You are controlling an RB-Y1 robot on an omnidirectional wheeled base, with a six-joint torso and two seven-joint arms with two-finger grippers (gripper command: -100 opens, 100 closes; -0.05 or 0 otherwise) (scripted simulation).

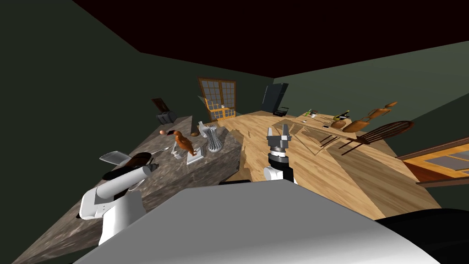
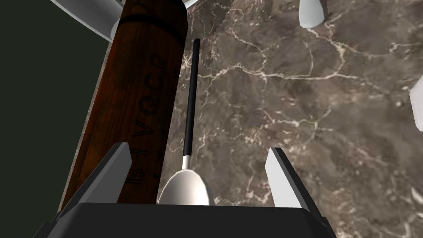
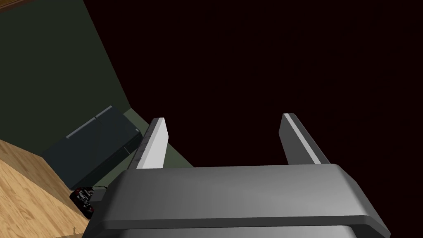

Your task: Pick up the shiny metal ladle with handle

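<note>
one ladle (image 2: pixel 184 188) on marble counter (image 2: pixel 310 103) | left gripper (image 2: pixel 198 147): fingers spread, ladle bowl between them | right gripper (image 3: pixel 224 117): fingers spread

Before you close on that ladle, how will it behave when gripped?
The ladle looks rigid and probably light. Its rounded shiny bowl, inside the open left gripper, may slip or rock. The thin black handle could swing against the brown wooden cylinder beside it.
</note>
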